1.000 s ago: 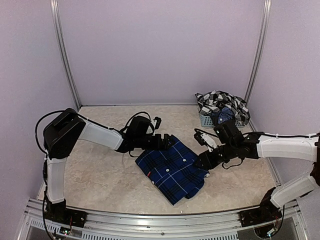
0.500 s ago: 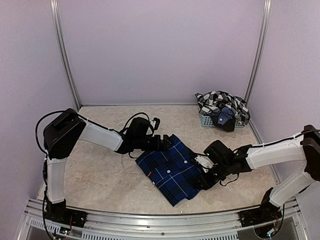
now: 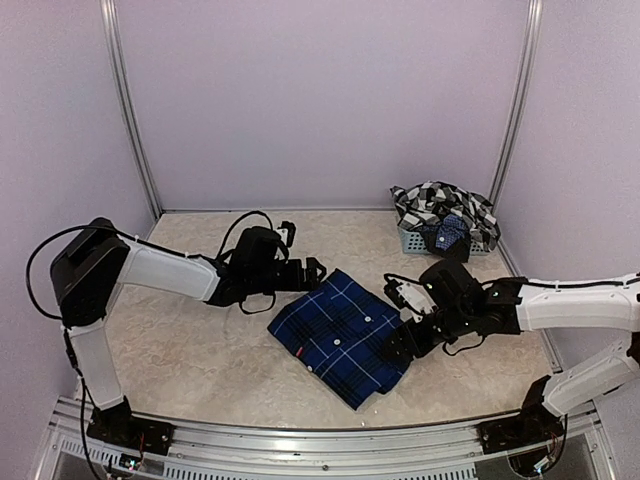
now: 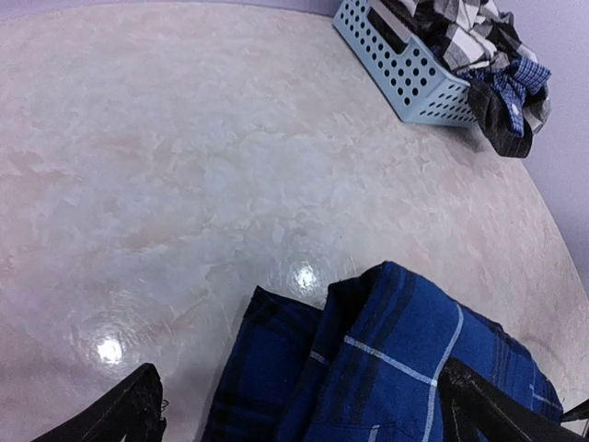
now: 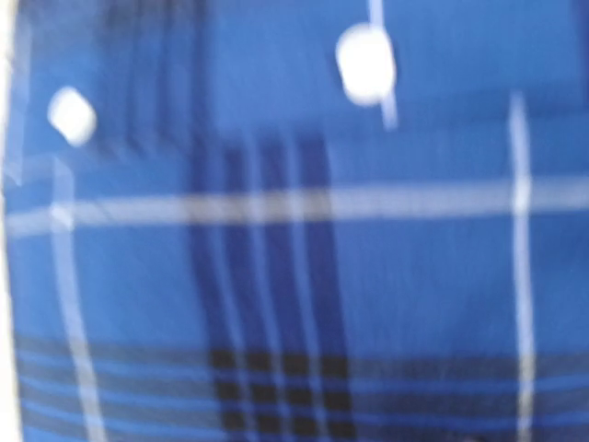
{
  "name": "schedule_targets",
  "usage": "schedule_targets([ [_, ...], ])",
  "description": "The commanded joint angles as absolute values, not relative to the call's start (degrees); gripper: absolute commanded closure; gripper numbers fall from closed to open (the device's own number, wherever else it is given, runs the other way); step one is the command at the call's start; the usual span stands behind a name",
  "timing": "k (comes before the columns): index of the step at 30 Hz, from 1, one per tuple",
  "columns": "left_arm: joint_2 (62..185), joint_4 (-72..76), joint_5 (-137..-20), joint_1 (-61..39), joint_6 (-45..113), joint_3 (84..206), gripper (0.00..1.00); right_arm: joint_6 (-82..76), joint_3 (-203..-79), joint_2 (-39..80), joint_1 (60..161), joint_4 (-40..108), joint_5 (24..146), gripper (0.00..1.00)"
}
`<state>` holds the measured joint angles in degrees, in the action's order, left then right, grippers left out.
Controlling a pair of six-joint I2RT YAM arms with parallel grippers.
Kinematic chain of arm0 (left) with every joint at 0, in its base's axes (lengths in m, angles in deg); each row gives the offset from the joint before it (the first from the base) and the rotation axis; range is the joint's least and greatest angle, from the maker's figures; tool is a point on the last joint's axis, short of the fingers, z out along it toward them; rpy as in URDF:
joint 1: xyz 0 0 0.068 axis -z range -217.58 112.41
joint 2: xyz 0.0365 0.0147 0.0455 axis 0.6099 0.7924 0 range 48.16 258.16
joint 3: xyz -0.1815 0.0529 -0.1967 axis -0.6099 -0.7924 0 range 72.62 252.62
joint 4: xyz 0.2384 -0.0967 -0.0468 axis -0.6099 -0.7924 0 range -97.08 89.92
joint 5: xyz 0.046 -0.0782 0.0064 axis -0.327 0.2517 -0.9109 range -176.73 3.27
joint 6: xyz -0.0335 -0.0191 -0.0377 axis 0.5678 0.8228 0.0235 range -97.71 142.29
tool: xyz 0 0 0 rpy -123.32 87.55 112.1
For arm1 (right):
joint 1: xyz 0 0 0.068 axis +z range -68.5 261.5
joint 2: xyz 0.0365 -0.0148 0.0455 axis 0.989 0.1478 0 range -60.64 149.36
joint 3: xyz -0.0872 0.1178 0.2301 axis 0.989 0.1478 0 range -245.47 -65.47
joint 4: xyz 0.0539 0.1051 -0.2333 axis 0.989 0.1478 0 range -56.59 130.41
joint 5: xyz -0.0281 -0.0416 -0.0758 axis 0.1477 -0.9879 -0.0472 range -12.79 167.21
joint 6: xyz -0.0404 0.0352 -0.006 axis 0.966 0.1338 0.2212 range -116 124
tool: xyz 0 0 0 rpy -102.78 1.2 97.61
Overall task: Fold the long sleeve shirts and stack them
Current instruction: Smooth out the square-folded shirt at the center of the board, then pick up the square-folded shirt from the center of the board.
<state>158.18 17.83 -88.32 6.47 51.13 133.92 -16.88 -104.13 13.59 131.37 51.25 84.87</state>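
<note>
**Navy shirt folded at mid-desk, both claws at its edges**

From the overhead camera I see the navy blue shirt lying flat in the middle of the desk. It is folded into a rough rectangle set on a diagonal, with the thin white grid lines and a few white buttons facing up. A small red tag shows on its near-left edge.

My left claw sits low at the shirt's far-left corner, just beside the cloth. In the left wrist view its two fingers stand spread wide at the bottom corners of the picture and pinch nothing. The folded corner of the shirt lies on the desk between and beyond them.

My right claw is down at the shirt's right edge, over the cloth or touching it; I cannot tell which. The right wrist camera gives me only a blurred close fill of blue plaid with two white buttons. No finger shows there, so I cannot tell whether that claw is spread or pinching.

The black-and-white checked shirt is heaped in the small grey-blue basket at the far right corner, well apart from the navy one. It spills over the basket's rim.
</note>
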Motion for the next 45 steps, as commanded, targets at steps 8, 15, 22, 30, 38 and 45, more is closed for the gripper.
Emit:
schedule_targets([
  [8, 143.25, 12.93, -97.92, 9.01, 53.70, 124.46, 0.01, -11.64, -119.29, 21.13, 122.08, 54.73, 85.06, 0.12],
  [15, 134.36, 9.90, -94.95, 15.52, 65.63, 114.93, 0.01, -6.46, -128.95, 35.35, 115.06, 56.54, 95.31, 0.11],
  [22, 131.06, 18.19, -88.69, 19.47, 76.88, 104.00, 0.02, -5.58, -131.97, 43.61, 110.91, 55.08, 106.85, 0.11],
  [30, 135.11, 23.92, -87.08, 21.50, 80.52, 102.08, 0.11, -4.10, -133.78, 50.29, 108.07, 54.92, 116.30, 0.12],
  [38, 138.55, 25.73, -84.84, 21.52, 80.89, 102.51, 0.15, -3.99, -132.41, 54.70, 107.34, 53.87, 120.18, 0.14],
  [45, 141.92, 27.08, -83.18, 21.54, 80.64, 103.72, 0.17, -5.07, -130.23, 55.29, 108.84, 52.42, 123.60, 0.19],
])
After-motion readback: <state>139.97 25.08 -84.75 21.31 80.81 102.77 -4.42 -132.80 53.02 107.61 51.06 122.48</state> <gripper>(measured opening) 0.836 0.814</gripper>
